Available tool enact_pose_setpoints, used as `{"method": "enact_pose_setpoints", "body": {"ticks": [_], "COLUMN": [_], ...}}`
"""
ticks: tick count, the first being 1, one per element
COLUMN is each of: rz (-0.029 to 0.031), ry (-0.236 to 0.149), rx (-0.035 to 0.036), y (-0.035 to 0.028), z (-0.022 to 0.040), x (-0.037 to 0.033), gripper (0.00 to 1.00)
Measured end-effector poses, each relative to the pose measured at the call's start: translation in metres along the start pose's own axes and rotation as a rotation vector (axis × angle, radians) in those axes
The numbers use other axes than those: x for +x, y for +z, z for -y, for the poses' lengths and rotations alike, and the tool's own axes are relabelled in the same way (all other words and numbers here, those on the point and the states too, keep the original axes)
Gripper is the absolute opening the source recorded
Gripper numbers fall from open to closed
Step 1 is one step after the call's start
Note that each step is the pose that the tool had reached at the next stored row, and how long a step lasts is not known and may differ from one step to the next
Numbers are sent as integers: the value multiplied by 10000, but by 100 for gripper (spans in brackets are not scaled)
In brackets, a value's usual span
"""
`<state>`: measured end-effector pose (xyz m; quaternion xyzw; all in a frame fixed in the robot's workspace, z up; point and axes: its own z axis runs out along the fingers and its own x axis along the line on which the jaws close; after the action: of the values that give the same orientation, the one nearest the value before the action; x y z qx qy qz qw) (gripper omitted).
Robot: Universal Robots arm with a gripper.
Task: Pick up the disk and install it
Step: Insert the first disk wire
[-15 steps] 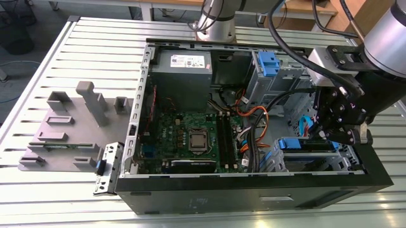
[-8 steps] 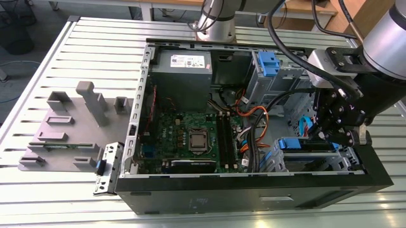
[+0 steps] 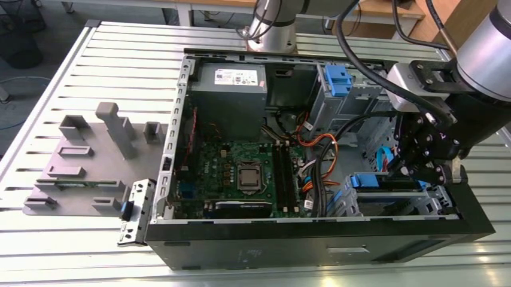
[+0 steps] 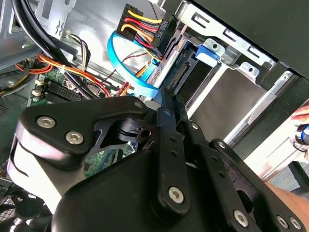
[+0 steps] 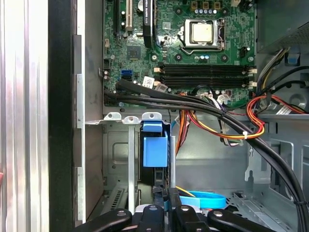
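The open computer case (image 3: 319, 239) lies on its side on the slatted metal worktop (image 3: 96, 66), and the arm reaches down into its corner at the exterior view's lower right. The black tool (image 3: 423, 170) hangs low inside that corner, right above a grey metal bay. The disk (image 3: 389, 182) sits on edge in that bay, its blue carrier bracket showing just beside the tool's linkage. In the first wrist view the disk (image 5: 155, 150) stands in a narrow slot between the bay's walls, its blue tab facing the camera, and the tool (image 5: 166, 200) is directly over its near edge. Its fingers look drawn close together there, but I cannot tell whether they actually pinch the disk or only rest against it. A blue flat cable (image 4: 128, 67) curls past the tool in the second wrist view, next to a bundle of red, yellow and black wires. The green motherboard (image 3: 239, 173) fills the case's middle, with the grey power supply box (image 3: 230, 81) at its far end.
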<state>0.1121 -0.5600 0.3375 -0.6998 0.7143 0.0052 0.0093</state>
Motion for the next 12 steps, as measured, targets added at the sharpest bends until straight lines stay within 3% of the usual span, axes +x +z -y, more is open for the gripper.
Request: {"method": "enact_pose_setpoints", "body": {"ticks": [12], "rz": [0], "ry": [0], "rx": [0], "y": [40], "z": [0], "x": [2], "gripper": [16]}}
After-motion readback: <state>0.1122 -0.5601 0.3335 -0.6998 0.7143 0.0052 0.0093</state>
